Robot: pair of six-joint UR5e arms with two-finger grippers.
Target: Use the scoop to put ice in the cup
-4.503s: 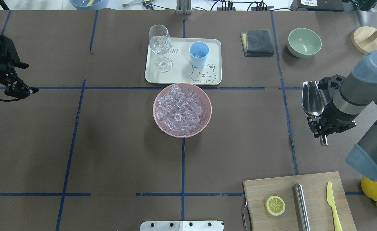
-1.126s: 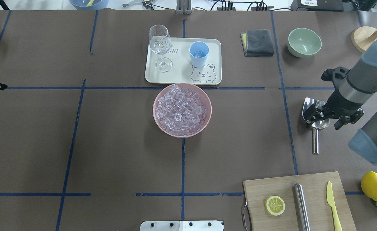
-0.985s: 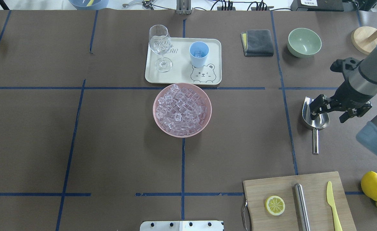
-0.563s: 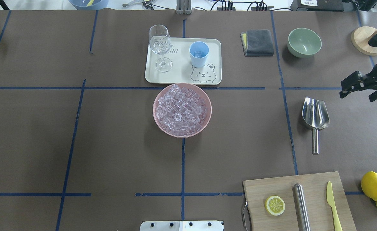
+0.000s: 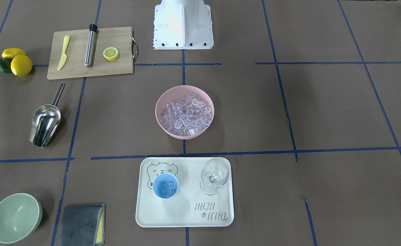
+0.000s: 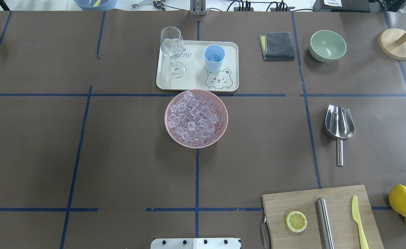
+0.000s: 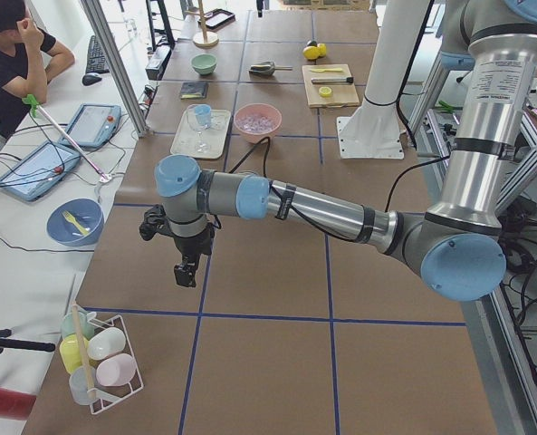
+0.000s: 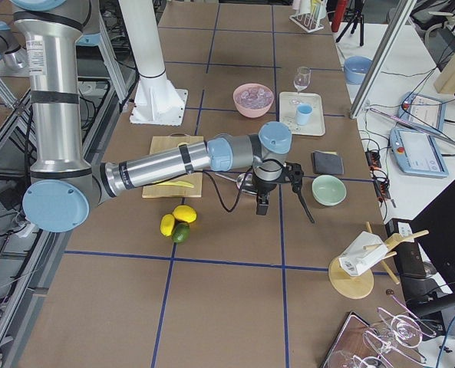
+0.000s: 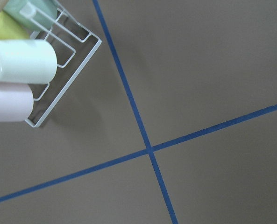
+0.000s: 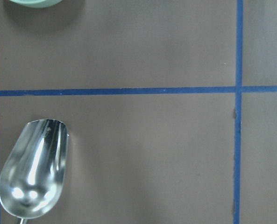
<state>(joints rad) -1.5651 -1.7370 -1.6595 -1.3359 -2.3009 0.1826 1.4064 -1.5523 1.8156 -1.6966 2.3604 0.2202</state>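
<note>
Glassy ice cubes [image 5: 169, 185] are being held in the round light-blue cup [image 5: 159, 192]; the shiny steel scoop [image 6: 340, 121] is lying unheld; the left gripper [image 7: 186, 272] and right gripper [image 8: 262, 205] are wide open.

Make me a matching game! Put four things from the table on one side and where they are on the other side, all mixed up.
Things:
1. scoop
2. cup
3. lemon slice
4. green bowl

Places:
A. on the wooden board
B. beside the grey cloth
C. on the tray with the bear drawing
D. lying by itself on the brown table cover

Pairs: 1-D, 2-C, 3-A, 4-B.
</note>
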